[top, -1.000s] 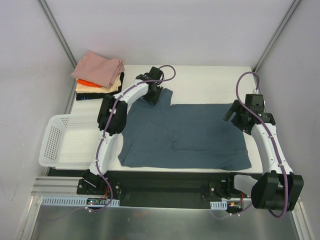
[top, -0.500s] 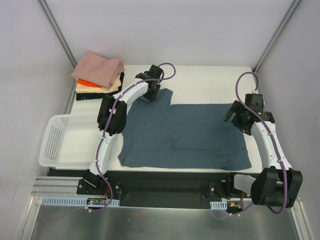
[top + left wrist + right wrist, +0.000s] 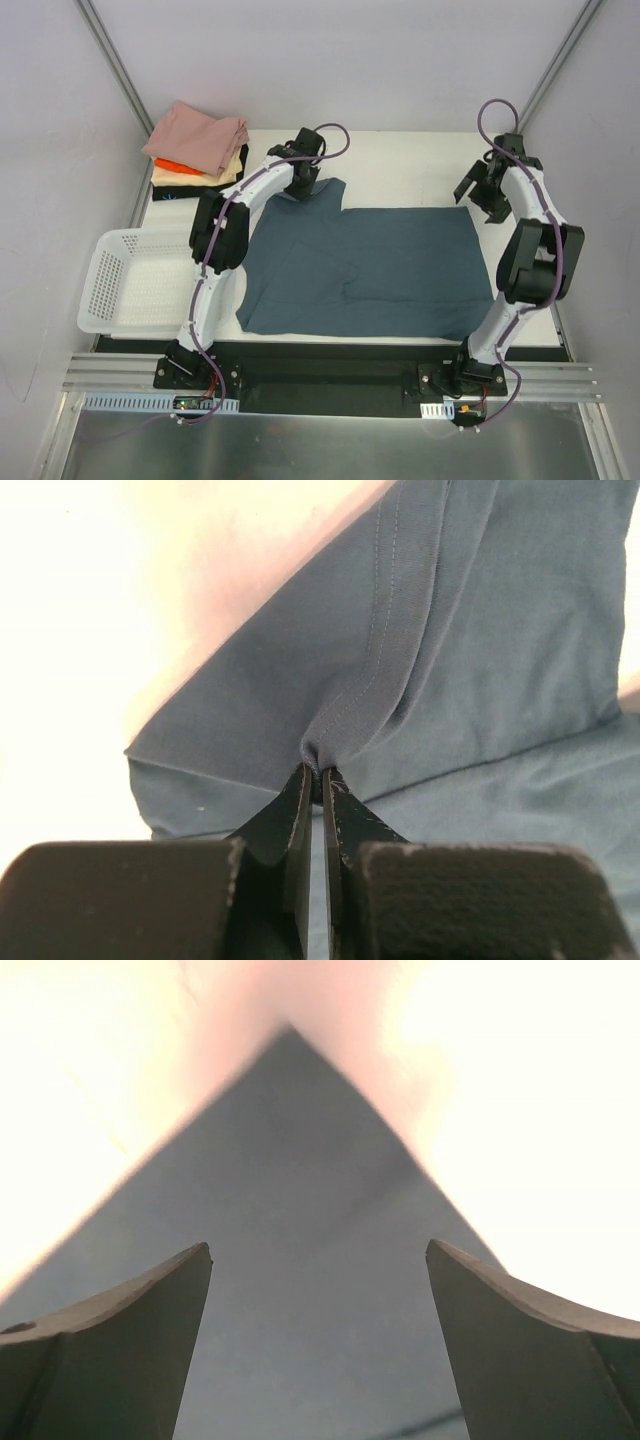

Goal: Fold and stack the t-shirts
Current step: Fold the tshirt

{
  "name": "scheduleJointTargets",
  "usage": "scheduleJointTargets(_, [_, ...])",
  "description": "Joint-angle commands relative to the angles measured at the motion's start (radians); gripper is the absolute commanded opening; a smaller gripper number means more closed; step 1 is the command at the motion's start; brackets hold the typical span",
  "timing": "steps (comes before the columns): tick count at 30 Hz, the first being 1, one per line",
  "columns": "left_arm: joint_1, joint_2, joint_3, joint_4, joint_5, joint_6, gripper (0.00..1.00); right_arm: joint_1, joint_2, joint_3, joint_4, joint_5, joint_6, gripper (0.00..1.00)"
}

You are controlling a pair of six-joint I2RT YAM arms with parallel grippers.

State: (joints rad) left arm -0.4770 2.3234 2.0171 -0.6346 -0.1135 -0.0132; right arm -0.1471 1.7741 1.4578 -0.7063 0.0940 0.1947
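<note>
Overhead from behind — wrist views near t-shirt [image 3: 370,270].

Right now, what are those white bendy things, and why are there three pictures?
They are robot arms, a left arm and a right arm, each ending in a two-finger pincher. One picture looks down from above; the other two come from cameras on the wrists. A blue t-shirt lies flat on the table. The left gripper is pinched shut on its sleeve. The right gripper hangs open over the shirt's far corner, holding nothing. Folded shirts sit stacked in the corner, near a white basket.
</note>
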Motion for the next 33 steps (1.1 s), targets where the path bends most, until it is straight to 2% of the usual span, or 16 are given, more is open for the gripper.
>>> scheduleJointTargets(1, [0.002,-0.096,-0.026,0.003,-0.012,0.004,0.00,-0.003,0.186,0.221,-0.064,0.019,-0.040,0.92])
scheduleJointTargets(5, [0.003,-0.107,-0.029,0.010,-0.017,0.002,0.00,-0.002,0.338,0.390,-0.102,0.024,-0.087,0.88])
scheduleJointTargets(11, [0.003,-0.116,-0.038,0.015,-0.020,0.004,0.00,0.000,0.554,0.682,-0.214,0.010,-0.138,0.74])
scheduleJointTargets(12, [0.003,-0.117,-0.040,0.015,-0.023,0.004,0.00,0.000,0.582,0.699,-0.220,0.007,-0.140,0.68])
scheduleJointTargets(16, [0.003,-0.127,-0.049,0.016,-0.034,0.004,0.00,0.003,0.594,0.684,-0.217,0.038,-0.138,0.62])
scheduleJointTargets(17, [0.003,-0.130,-0.052,0.016,-0.032,0.004,0.00,0.003,0.596,0.671,-0.223,0.042,-0.138,0.56])
scheduleJointTargets(22, [0.003,-0.139,-0.070,0.024,-0.018,0.004,0.00,0.003,0.628,0.667,-0.243,0.055,-0.149,0.44])
scheduleJointTargets(23, [0.003,-0.142,-0.072,0.026,-0.018,0.004,0.00,0.003,0.634,0.670,-0.252,0.053,-0.149,0.38])
scheduleJointTargets(28, [0.003,-0.156,-0.090,0.036,-0.023,-0.010,0.00,0.003,0.651,0.665,-0.268,0.059,-0.153,0.32])
scheduleJointTargets(31, [0.003,-0.160,-0.093,0.039,-0.020,-0.014,0.00,0.003,0.633,0.633,-0.266,0.062,-0.158,0.25])
scheduleJointTargets(32, [0.003,-0.162,-0.095,0.042,-0.020,-0.014,0.00,0.003,0.627,0.625,-0.257,0.061,-0.161,0.19])
scheduleJointTargets(33, [0.003,-0.164,-0.098,0.042,-0.020,-0.017,0.00,0.003,0.616,0.618,-0.256,0.061,-0.163,0.16])
